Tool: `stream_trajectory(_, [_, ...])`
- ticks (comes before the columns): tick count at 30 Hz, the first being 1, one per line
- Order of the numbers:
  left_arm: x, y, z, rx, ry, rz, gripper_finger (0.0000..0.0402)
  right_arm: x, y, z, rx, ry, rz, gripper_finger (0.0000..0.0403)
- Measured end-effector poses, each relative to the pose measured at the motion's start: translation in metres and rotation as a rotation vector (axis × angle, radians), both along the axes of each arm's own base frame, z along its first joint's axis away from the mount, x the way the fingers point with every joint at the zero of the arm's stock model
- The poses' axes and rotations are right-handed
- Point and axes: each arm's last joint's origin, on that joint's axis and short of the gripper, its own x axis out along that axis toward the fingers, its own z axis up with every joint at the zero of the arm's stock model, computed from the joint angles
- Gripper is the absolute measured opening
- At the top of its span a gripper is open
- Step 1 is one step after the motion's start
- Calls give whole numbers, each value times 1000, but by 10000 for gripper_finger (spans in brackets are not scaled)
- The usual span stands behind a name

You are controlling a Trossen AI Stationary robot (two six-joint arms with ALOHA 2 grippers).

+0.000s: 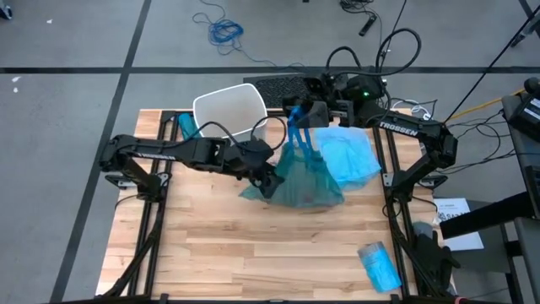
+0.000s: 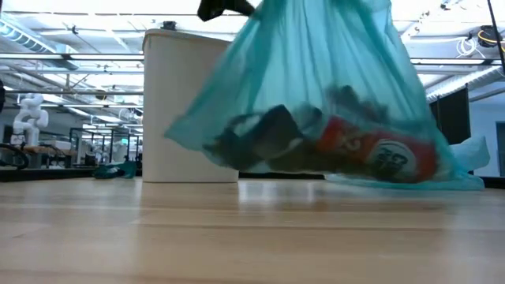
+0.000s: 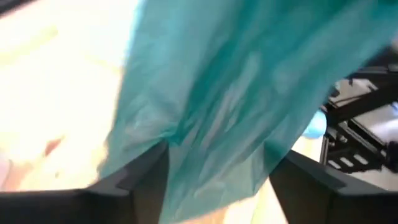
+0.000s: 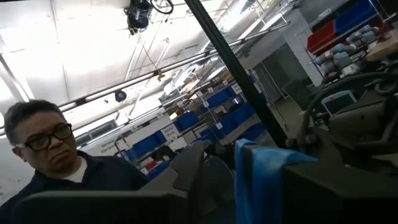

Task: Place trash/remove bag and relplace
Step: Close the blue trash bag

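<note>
While full teal bag (image 1: pixel 308 173) with trash (image 2: pixel 371 150) sits at frame centre on counter (image 1: pixel 253 253), right tool (image 1: pixel 297 114) pinches blue drawstrings, left tool (image 1: pixel 268 179) opens at bag side. Lift both evenly, clear of white bin (image 1: pixel 229 110); avoid tearing film.

The right arm (image 1: pixel 403 127) bears the white word "TROSSEN"; the red bottle's (image 2: pixel 371 150) label is unreadable.

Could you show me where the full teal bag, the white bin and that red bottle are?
Teal bag (image 1: pixel 305 179): high view, its bulging body.
White bin (image 1: pixel 226 108): high view, its inner wall.
Red bottle (image 2: pixel 371 150): low view, its label, seen through the bag.
</note>
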Motion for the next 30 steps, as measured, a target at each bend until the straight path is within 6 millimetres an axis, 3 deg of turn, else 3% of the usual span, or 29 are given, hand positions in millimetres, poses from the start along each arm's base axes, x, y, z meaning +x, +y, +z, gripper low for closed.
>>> stream_trajectory(4, [-5, 2, -6, -73, 83, -26, 307, 1, 0, -1, 4, 8, -3, 115])
stream_trajectory(7, [-8, -3, -9, -70, 124, -50, 315, 1, 0, -1, 6, 8, -4, 129])
stream_trajectory(16, [-22, -38, 3, 43, 76, -63, 304, 1, -1, -1, 10, 7, -8, 128])
stream_trajectory(22, [-30, -51, 6, 103, 71, -33, 303, 1, 0, -1, 22, 19, -2, 128])
stream_trajectory(25, [-40, -53, 16, 159, 23, 32, 291, 1, 0, -1, 22, 20, -1, 128])
stream_trajectory(30, [-67, -48, 46, 227, -124, 161, 239, 1, -1, -1, 28, 31, 4, 128])
